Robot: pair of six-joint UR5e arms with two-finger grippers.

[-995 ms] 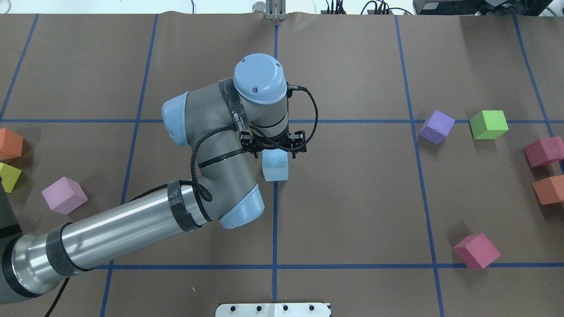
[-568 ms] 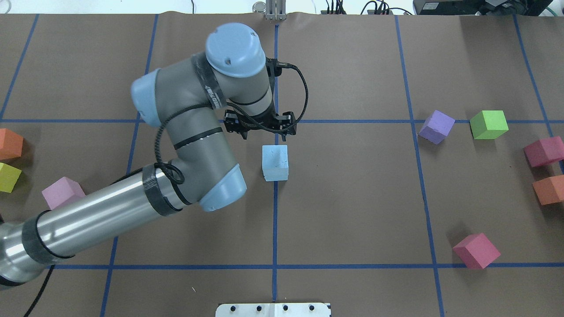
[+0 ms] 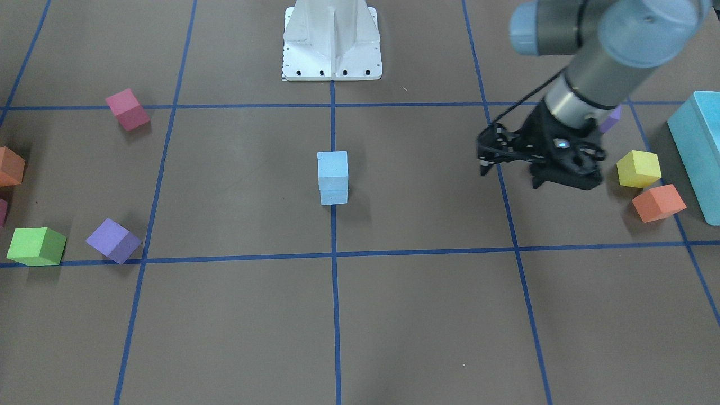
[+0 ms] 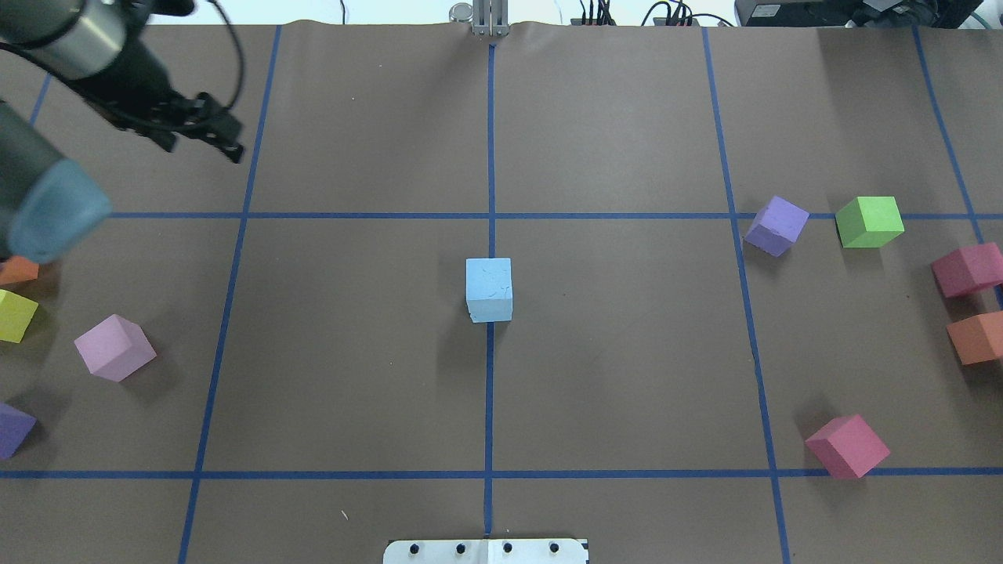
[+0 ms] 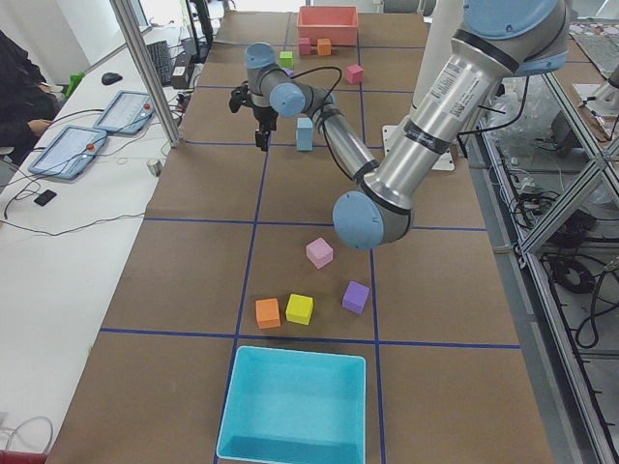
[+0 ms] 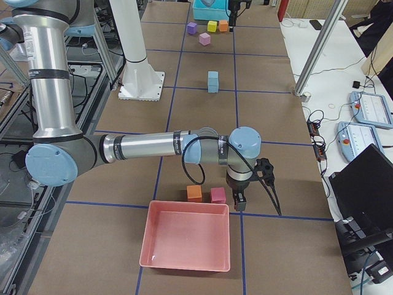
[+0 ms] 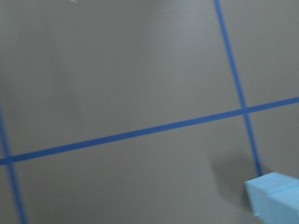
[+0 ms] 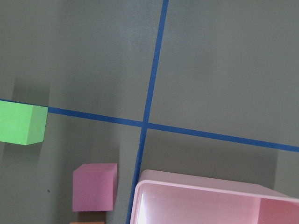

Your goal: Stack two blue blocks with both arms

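At centre, blue blocks point(image 3: 332, 177) stacked, left fingers point(image 3: 484, 164) wide, empty, well apart, right fingers point(image 6: 237, 200) wide too.

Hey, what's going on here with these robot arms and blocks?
The two blue blocks already sit stacked at the middle of the table, nothing touching them. The left gripper hangs off to one side, fingers open and empty. The right gripper hovers beside a pink bin at the table's end; it is open.

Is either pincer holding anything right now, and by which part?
Left pincer holds nothing; the stacked blue blocks stand free. Right pincer: nothing either.
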